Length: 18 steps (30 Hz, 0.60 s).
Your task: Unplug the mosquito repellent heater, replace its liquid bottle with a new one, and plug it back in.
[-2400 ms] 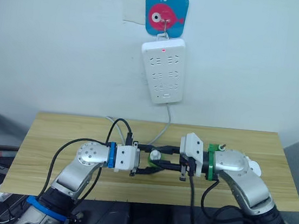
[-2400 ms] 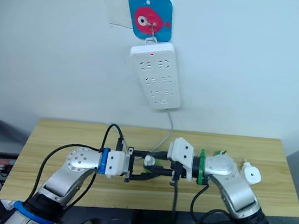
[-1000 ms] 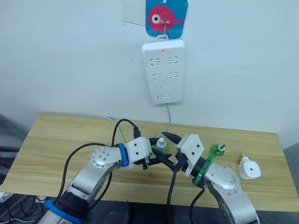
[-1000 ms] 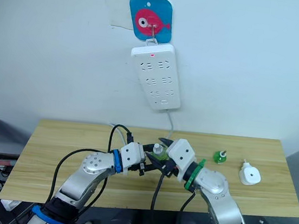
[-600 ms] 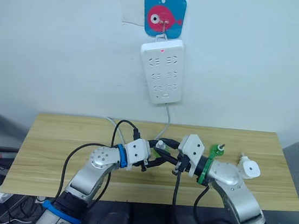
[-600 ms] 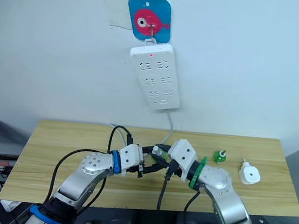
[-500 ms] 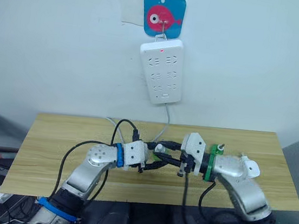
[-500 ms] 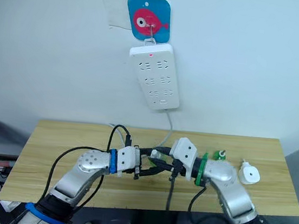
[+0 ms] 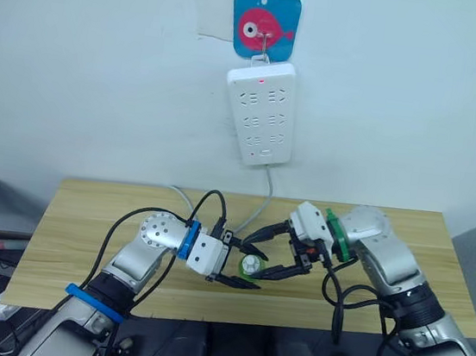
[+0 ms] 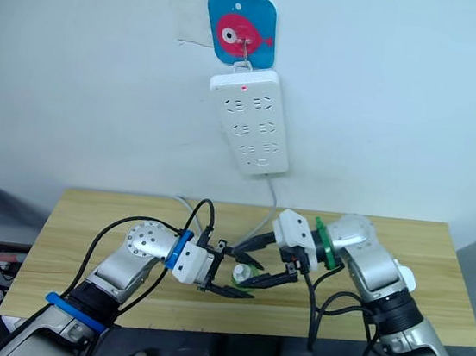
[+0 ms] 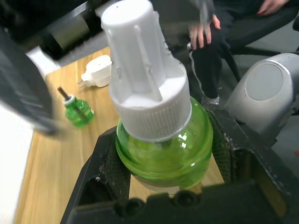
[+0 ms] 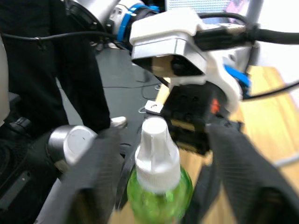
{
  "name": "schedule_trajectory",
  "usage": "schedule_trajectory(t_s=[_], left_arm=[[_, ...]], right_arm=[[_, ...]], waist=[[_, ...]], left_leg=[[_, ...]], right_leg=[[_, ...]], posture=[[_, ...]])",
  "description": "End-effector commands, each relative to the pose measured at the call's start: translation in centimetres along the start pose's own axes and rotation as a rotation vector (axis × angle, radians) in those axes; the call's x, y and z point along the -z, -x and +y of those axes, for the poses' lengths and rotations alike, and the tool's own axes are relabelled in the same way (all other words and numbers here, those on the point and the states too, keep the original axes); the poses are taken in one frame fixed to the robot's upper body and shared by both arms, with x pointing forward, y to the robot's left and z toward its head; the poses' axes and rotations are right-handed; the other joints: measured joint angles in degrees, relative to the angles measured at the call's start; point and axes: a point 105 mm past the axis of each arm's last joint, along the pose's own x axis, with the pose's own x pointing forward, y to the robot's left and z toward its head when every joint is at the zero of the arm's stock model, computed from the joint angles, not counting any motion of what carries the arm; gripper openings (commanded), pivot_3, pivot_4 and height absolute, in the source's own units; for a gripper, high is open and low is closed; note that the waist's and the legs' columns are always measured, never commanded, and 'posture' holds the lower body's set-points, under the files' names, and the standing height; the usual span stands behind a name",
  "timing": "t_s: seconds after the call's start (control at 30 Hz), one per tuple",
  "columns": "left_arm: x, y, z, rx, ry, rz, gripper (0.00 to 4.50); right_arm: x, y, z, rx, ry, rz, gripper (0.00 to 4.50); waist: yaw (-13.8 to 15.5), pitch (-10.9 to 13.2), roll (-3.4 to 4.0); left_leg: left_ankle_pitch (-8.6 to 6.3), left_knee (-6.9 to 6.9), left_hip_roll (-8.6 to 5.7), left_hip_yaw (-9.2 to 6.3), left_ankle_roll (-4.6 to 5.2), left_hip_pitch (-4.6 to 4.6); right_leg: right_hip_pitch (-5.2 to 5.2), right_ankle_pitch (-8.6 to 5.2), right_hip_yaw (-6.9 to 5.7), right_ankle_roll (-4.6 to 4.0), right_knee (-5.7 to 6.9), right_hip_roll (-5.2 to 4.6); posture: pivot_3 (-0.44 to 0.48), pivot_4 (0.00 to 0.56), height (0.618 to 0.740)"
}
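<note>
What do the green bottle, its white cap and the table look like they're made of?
Bottle: clear green plastic or glass, hard to say which; glossy glints, light passes through.
Cap: matte white moulded plastic, ribbed skirt and raised ridges.
Table: pale wood or wood-look laminate, visible grain, low sheen.

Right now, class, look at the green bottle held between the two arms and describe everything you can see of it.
The green bottle is small and round-bodied, of clear green plastic with liquid inside. A white ribbed collar and a taller, narrower white cap close its neck, so it looks sealed. The left tool is shut on its body, the black fingers pressing both sides, holding it above the table top. The right tool is open, its fingers on either side of the cap without touching it.
</note>
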Motion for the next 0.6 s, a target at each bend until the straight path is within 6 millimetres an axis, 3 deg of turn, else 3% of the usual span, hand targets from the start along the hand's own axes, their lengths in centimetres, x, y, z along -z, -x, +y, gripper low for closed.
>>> schedule_trajectory(t_s=[0.03, 0.1, 0.23, 0.37, 0.5, 0.6], left_arm=[[-0.1, 0.6, 1.0, -0.101, 0.029, -0.013, 2.26], [0.0, 0.8, 1.2, -0.139, 0.057, -0.017, 2.26], [-0.2, 0.8, 3.0, -0.376, 0.178, -0.069, 2.26], [-0.1, 0.7, 3.8, -0.492, 0.211, -0.065, 2.26], [-0.2, 0.4, 3.7, -0.495, 0.189, -0.051, 2.26], [-0.2, 0.1, 3.1, -0.459, 0.171, -0.040, 2.26]], right_arm=[[-0.7, 1.2, 0.1, 0.119, 0.021, -0.010, 4.48], [-0.4, 1.5, 0.2, 0.182, 0.004, -0.008, 4.48], [0.7, 0.2, -0.2, 0.551, -0.028, -0.013, 4.48], [0.2, -1.3, -0.6, 0.690, -0.067, -0.046, 4.48], [0.2, -1.8, -1.2, 0.779, -0.092, -0.056, 4.48], [0.1, -2.2, -1.5, 0.807, -0.133, -0.081, 3.92]], waist=[[0.0, 0.0, 0.00], [-0.1, 0.0, 0.00], [-0.2, 0.0, -0.01], [-0.7, 0.0, -0.01], [-0.9, 0.0, 0.00], [-1.0, 0.0, 0.00]], left_leg=[[-0.01, 0.00, 0.00, 0.00, 0.02, 0.00], [-0.01, 0.00, 0.01, 0.00, 0.02, 0.01], [-0.02, -0.04, 0.06, -0.05, 0.03, 0.00], [-0.02, 0.02, 0.01, 0.05, 0.02, 0.01], [-0.01, 0.01, 0.01, 0.01, 0.02, 0.09], [-0.01, -0.03, 0.01, 0.02, 0.01, 0.08]], right_leg=[[0.00, 0.00, 0.00, 0.00, 0.02, 0.00], [-0.01, 0.00, 0.01, 0.00, 0.06, 0.00], [-0.05, 0.00, 0.00, 0.00, 0.09, 0.03], [-0.09, 0.00, 0.12, 0.00, 0.26, 0.02], [-0.04, 0.00, 0.07, 0.00, 0.31, 0.04], [-0.04, -0.01, 0.07, 0.00, 0.23, 0.04]], posture=[[-0.075, 0.239, 0.740], [-0.078, 0.241, 0.740], [-0.092, 0.253, 0.740], [-0.098, 0.251, 0.740], [-0.098, 0.251, 0.740], [-0.097, 0.249, 0.740]])
